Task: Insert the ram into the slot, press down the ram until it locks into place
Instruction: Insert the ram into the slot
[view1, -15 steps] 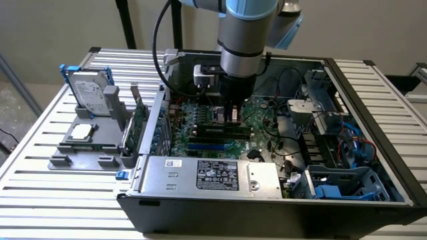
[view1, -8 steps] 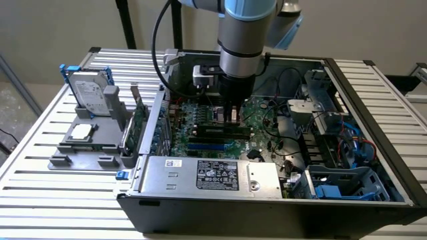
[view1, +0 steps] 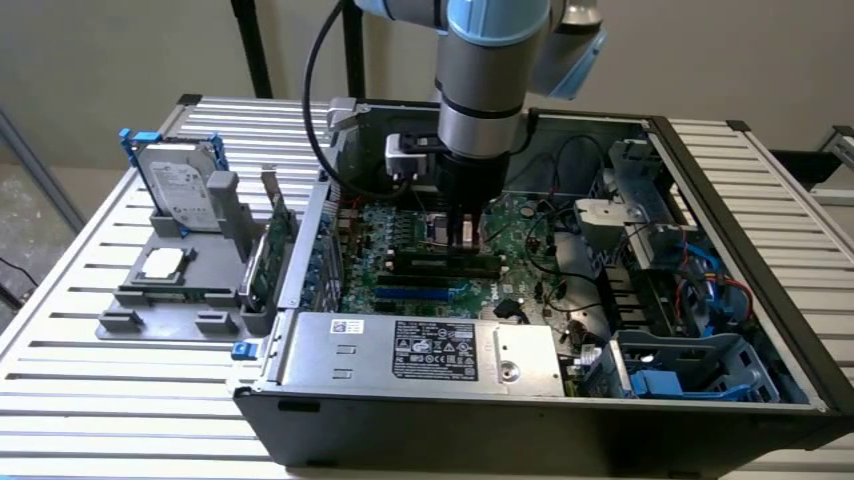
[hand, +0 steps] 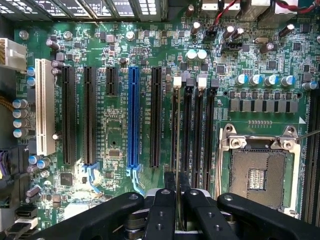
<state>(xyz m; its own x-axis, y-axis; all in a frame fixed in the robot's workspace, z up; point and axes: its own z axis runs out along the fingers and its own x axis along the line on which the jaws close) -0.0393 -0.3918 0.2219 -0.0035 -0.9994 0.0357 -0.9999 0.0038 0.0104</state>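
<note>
The gripper (hand: 178, 196) is nearly closed, its two fingers (hand: 165, 210) pinching the ram (hand: 176, 182) by its flat sides so the thin stick stands on edge. That grip seems chosen to keep the ram's lower edge free to meet the slot (hand: 174, 130), and the stick lines up along that slot's length. Whether it is seated or only just above cannot be told. In the exterior view the arm (view1: 481, 110) comes straight down, which suits a downward press. The computer case (view1: 747, 300) lies open on its side on a slatted metal table (view1: 80, 300), with a hard drive (view1: 180, 190) in a grey holder (view1: 167, 290) toward the exterior view's left, before a plain pale wall (view1: 107, 50)
</note>
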